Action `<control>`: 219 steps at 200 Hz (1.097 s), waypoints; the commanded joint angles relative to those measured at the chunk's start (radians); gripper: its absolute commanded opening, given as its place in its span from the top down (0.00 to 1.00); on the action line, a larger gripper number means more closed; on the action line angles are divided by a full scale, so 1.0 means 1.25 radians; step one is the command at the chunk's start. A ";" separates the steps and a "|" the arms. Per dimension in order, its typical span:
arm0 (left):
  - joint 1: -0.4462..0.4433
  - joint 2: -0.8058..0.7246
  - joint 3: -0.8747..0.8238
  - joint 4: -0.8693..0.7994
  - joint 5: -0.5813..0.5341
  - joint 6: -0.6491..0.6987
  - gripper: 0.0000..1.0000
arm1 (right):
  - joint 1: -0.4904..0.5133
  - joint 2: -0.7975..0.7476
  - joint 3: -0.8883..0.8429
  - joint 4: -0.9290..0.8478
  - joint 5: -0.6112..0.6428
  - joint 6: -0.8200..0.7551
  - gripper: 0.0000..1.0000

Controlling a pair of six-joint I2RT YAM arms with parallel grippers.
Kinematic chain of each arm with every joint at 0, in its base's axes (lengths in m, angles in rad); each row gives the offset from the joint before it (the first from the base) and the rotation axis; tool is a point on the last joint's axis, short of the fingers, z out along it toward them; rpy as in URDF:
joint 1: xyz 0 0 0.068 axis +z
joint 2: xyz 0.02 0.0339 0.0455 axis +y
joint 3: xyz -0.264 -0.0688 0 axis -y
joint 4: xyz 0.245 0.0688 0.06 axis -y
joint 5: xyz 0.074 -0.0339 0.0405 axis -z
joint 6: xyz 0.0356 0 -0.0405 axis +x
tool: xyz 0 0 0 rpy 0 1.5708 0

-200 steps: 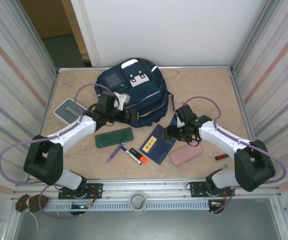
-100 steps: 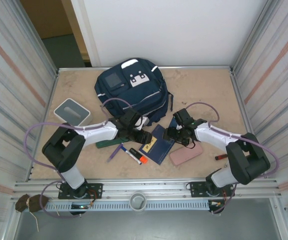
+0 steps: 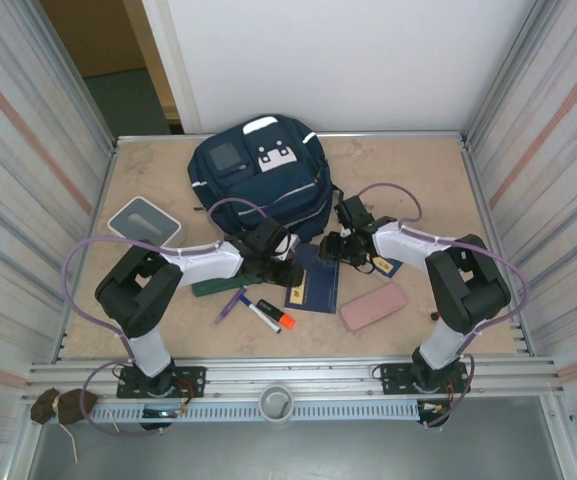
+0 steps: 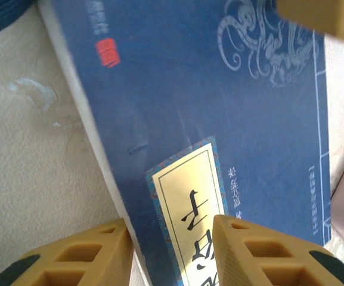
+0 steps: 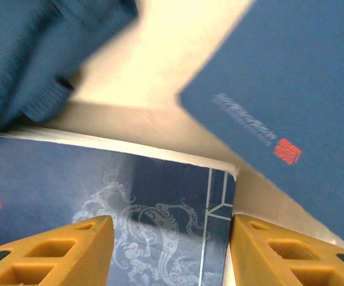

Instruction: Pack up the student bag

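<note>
Student bag (image 3: 261, 185): navy, white-striped, white and grey patches; long axis up-down the frame, top toward upper edge. My left claw (image 4: 170, 238), right claw (image 5: 172, 238): both parted, holding nothing

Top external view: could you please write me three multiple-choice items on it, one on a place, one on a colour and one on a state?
1. Where does the student bag lie on the table?
A) far middle
B) near left corner
C) near right corner

2. What colour is the flat case right of the labelled booklet?
A) green
B) pink
C) yellow

3. The labelled booklet is
A) open, pages showing
B) inside the bag
C) closed, label side up

Key:
1. A: the bag sits at the table's far edge, midway.
2. B: that case is pink.
3. C: its blue cover and yellow label face the camera.
</note>
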 commanded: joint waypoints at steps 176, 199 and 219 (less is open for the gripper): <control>-0.036 0.040 -0.036 0.144 0.009 -0.133 0.74 | -0.025 -0.196 -0.266 0.309 -0.281 -0.010 0.63; -0.036 0.045 -0.035 0.151 0.010 -0.138 0.77 | -0.045 -0.224 -0.293 0.346 -0.324 -0.005 0.73; -0.036 0.046 -0.035 0.154 0.010 -0.139 0.78 | -0.048 -0.241 -0.310 0.348 -0.328 -0.014 0.77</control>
